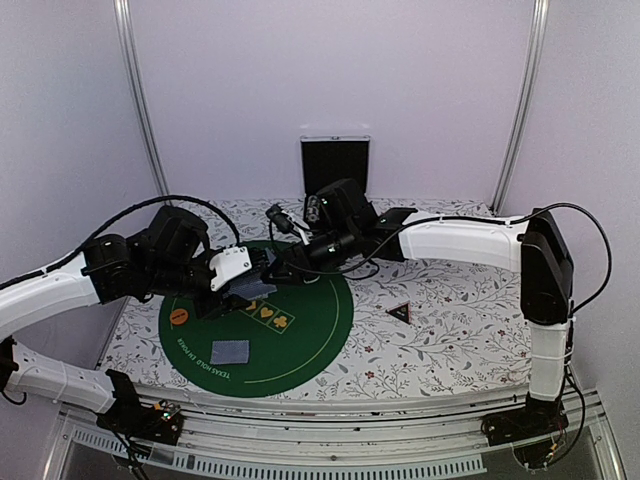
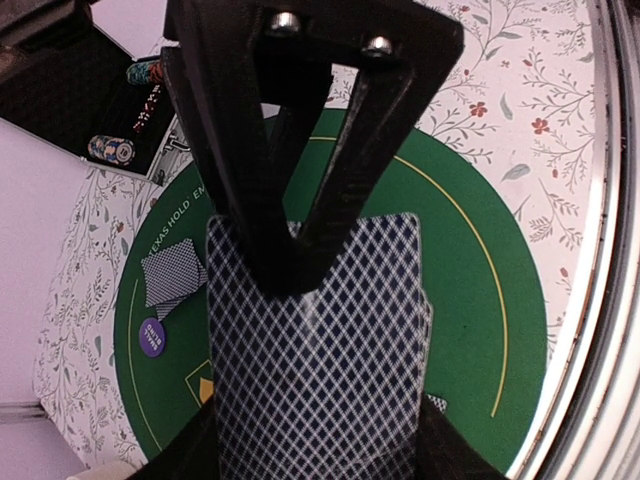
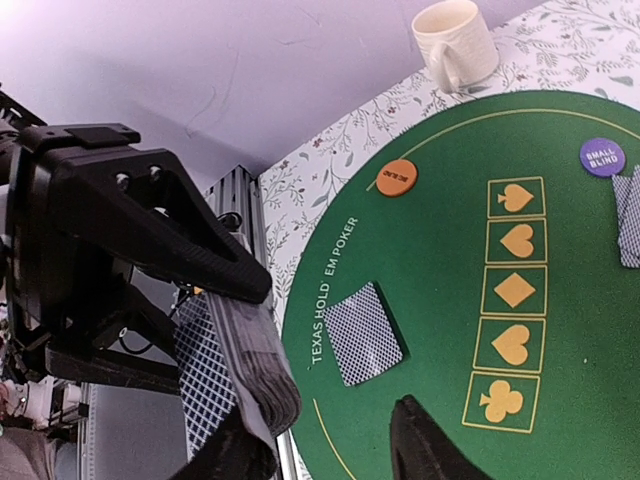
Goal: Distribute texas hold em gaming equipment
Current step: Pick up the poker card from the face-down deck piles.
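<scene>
My left gripper (image 1: 250, 283) (image 2: 315, 450) is shut on a deck of playing cards (image 2: 315, 350) (image 3: 255, 375) by its long edges, above the green mat (image 1: 320, 330). My right gripper (image 1: 285, 258) (image 3: 325, 450) is open and straddles the deck's far end. One of its fingers (image 2: 290, 240) lies over the top card's back, and the other stands apart from the deck. A dealt card (image 1: 230, 352) (image 3: 362, 333) lies face down near the mat's front. More cards (image 2: 172, 275) lie beside a purple disc (image 2: 152, 336) (image 3: 602, 157). An orange disc (image 1: 179, 317) (image 3: 396, 178) sits at the mat's left.
A black triangular marker (image 1: 400, 313) lies on the flowered cloth right of the mat. A white mug (image 3: 455, 40) stands beyond the mat's edge. A black case (image 1: 335, 165) at the back holds stacked chips (image 2: 110, 150). The metal rail (image 2: 600, 300) runs along the near edge.
</scene>
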Available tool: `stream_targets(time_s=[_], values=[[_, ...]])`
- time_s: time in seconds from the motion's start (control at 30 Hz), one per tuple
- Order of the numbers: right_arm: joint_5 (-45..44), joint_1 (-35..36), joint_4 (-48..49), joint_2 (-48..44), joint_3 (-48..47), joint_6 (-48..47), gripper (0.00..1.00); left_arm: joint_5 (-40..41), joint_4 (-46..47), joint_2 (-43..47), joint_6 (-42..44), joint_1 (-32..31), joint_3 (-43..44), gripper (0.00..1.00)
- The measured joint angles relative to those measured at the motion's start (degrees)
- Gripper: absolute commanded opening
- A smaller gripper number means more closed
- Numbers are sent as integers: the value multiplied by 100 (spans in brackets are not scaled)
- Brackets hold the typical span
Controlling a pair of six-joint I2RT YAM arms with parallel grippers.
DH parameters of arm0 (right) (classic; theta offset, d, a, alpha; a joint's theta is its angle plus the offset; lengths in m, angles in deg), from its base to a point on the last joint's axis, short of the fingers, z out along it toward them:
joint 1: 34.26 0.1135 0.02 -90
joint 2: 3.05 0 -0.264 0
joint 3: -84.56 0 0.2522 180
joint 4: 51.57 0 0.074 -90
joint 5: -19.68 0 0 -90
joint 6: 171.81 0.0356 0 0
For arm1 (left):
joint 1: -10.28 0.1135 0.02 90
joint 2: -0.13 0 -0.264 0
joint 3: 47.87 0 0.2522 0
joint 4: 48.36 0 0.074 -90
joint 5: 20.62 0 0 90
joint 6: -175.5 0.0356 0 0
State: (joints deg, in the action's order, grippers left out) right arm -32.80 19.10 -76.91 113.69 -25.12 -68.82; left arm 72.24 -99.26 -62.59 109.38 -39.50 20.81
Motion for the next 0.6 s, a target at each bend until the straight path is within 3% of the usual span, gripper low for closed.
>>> stream_targets(time_s=[0.1, 0.17, 0.23, 0.6], values=[[72, 13, -4, -15, 0, 42, 26, 9, -2, 0, 0, 0, 0, 53], [87, 24, -9, -42, 0, 63, 11, 26, -2, 0, 0, 0, 0, 53], [125, 26, -37, -85, 0, 70, 3, 42, 0, 0, 0, 0, 0, 53], [94, 26, -319, -341, -2, 111, 2, 37, 129, 4, 0, 0, 0, 53]])
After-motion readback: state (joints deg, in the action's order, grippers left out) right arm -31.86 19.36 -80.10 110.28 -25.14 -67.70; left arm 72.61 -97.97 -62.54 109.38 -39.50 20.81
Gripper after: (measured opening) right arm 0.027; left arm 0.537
